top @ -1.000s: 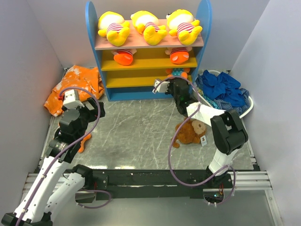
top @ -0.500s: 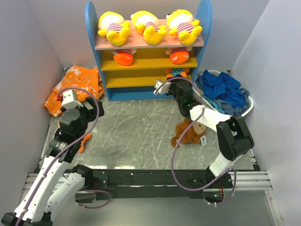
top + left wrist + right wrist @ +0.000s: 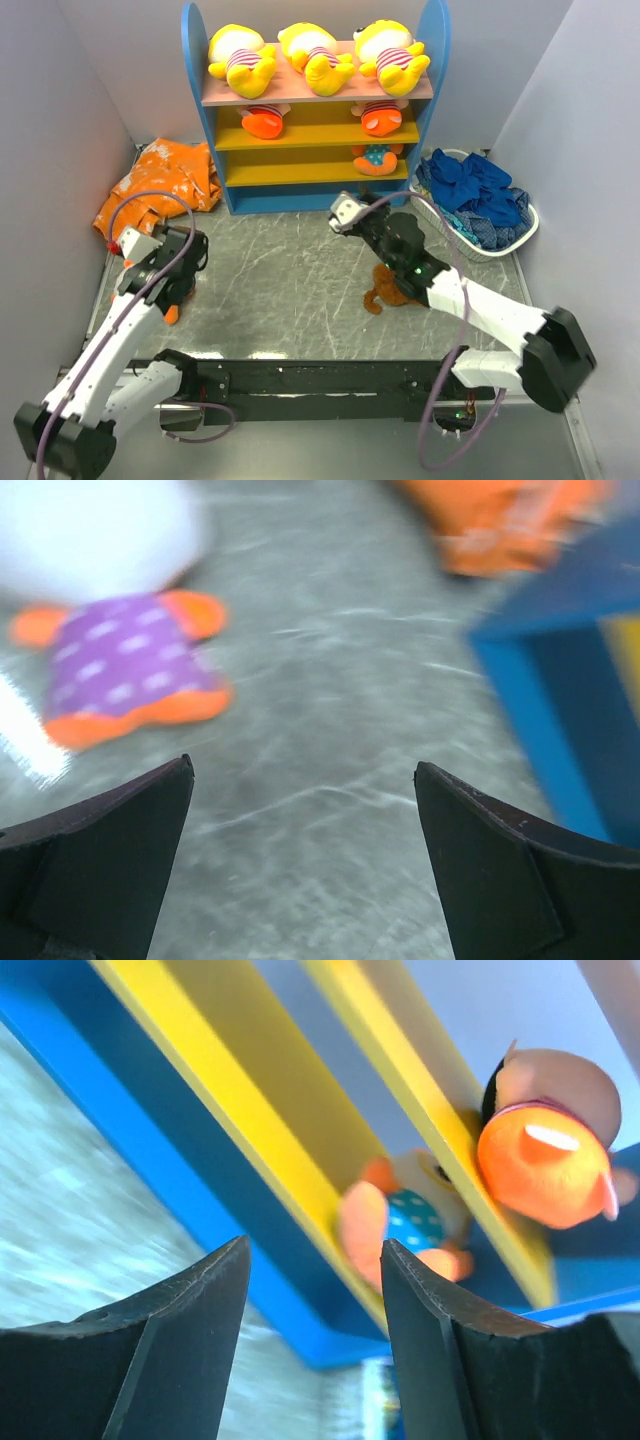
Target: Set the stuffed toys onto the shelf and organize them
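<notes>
The right arm reaches forward. The right gripper (image 3: pixel 347 213) sits just in front of the shelf (image 3: pixel 195 60), jaws parted with nothing between them. The left arm is bent, well to the left of the shelf. The left gripper (image 3: pixel 300 770) angles downward, jaws wide and empty.

Your shelf (image 3: pixel 433 36) shows blue side panels, a pink top board and yellow lower boards. Its yellow toys (image 3: pixel 315 55) wear red-and-white stripes, and the dotted toy (image 3: pixel 377 157) has orange limbs and a teal spotted shirt. You also see a grey, white-veined table (image 3: pixel 290 270), a brown monkey (image 3: pixel 385 292), a purple toy (image 3: pixel 125 670) with white marks and orange limbs, an orange-and-white cloth (image 3: pixel 160 185) and dark blue cloths (image 3: pixel 480 195).
</notes>
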